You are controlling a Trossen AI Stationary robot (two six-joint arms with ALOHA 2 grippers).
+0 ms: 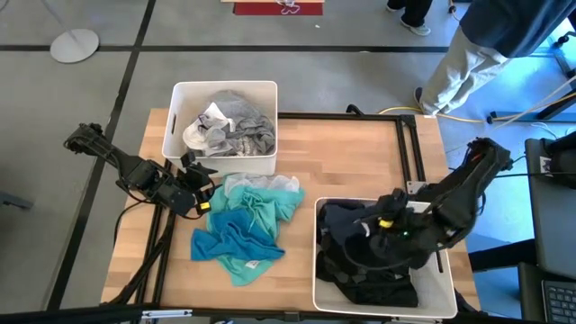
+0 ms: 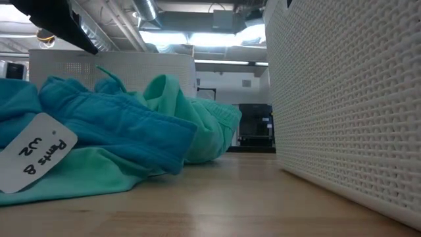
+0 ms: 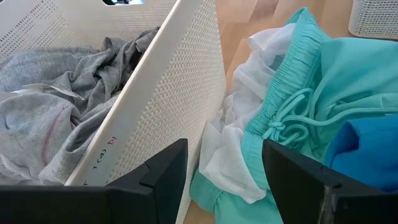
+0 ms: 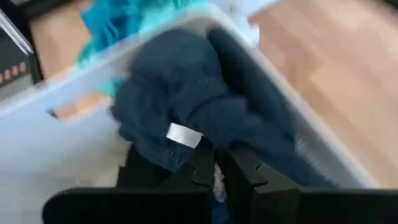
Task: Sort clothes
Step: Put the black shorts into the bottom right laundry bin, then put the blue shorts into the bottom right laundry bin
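A pile of clothes lies on the table's middle: a teal garment (image 1: pixel 236 241), a mint one (image 1: pixel 263 209) and a white one (image 1: pixel 261 184). My left gripper (image 1: pixel 203 196) is open at the pile's left edge, beside the left bin (image 1: pixel 176 135). In the left wrist view (image 3: pixel 224 186) one finger stands by the bin's wall and the other by the mint waistband (image 3: pixel 292 87), with the white garment (image 3: pixel 233 143) ahead. My right gripper (image 1: pixel 364 229) is shut on a dark garment (image 1: pixel 346 220) over the right bin (image 1: pixel 320 279). My right gripper pinches a bunched fold of the dark garment (image 4: pixel 205 134) between its two fingers, close to a white sewn-in label (image 4: pixel 182 135). The fingers come slanting down from the table's right. The garment bulges ahead of the fingertips above the bin's wall; its lower part is hidden.
The left bin holds grey and white clothes (image 1: pixel 229 121). The right bin holds more dark clothes (image 1: pixel 378 279). A paper tag (image 2: pixel 36 153) lies on the teal garment. A person stands beyond the table's far right corner (image 1: pixel 468 54). Bare wood shows at the table's far right (image 1: pixel 351 153).
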